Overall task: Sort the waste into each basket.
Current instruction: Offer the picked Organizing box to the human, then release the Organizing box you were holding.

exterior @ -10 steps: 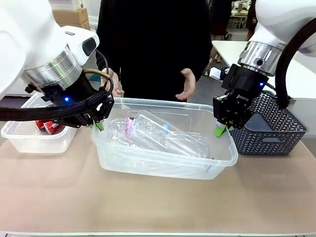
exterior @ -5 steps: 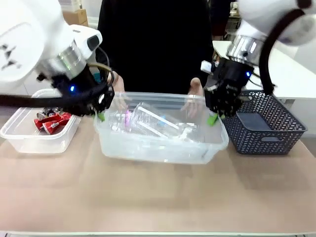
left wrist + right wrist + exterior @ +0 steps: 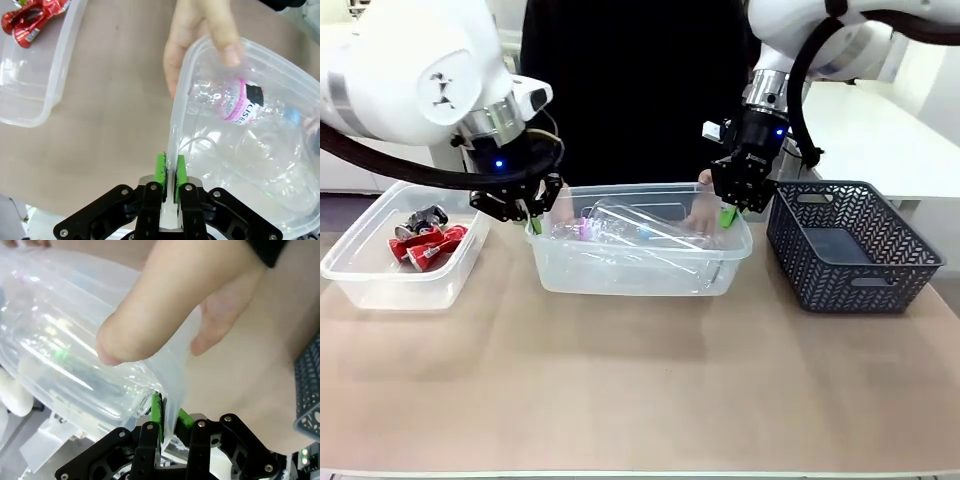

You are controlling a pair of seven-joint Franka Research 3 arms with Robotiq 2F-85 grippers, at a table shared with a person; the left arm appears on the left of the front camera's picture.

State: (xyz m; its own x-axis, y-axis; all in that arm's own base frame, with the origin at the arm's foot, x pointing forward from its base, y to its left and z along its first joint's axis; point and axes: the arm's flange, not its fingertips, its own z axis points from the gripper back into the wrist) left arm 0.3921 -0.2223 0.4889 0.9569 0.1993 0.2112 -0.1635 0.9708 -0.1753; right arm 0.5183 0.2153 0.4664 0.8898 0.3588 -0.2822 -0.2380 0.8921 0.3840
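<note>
Our left hand (image 3: 170, 172) is closed on the rolled rim of the middle clear tub (image 3: 640, 275); in the left wrist view its green pads (image 3: 160, 170) pinch the thin wall from both sides. Our right hand (image 3: 167, 417) grips the opposite end wall of the same tub the same way, pads pressed against the plastic. In the front view we hold the tub between us, left hand (image 3: 533, 215) at its left end and right hand (image 3: 728, 212) at its right end.

The person's hands are on the tub too: one hand (image 3: 200, 45) curls over the rim near our left hand, thumb inside, and the other hand (image 3: 180, 305) lies over the edge just above our right fingers.

Inside the tub lie clear plastic bottles (image 3: 645, 235), one with a pink label (image 3: 237, 102).

To the left, well apart on the desk (image 3: 640, 390), stands the second clear tub (image 3: 380, 280) holding crushed red cans (image 3: 425, 245) and a dark crushed can (image 3: 423, 218). To the right stands a dark grey lattice basket (image 3: 855, 250), near the middle tub.
</note>
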